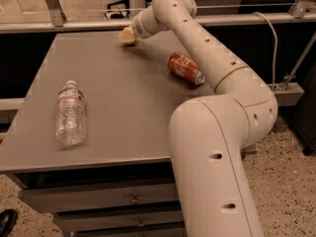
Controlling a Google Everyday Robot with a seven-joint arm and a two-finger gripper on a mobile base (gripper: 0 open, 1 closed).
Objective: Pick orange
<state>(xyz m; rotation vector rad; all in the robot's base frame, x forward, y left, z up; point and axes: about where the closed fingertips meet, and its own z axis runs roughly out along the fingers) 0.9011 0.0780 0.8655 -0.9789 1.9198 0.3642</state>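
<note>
Your gripper (127, 35) sits low at the far edge of the counter (123, 107). It stands nearly half open and is closing; you cannot tell what it holds. No orange shows; it may be hidden there. I judge the pick unfinished, with the lift yet to do.

Orange: hidden or not distinguishable, no round orange-coloured form visible apart from the gripper (127, 35), whose pale yellowish tip sits low at the grey table's (123, 127) far edge.
</note>
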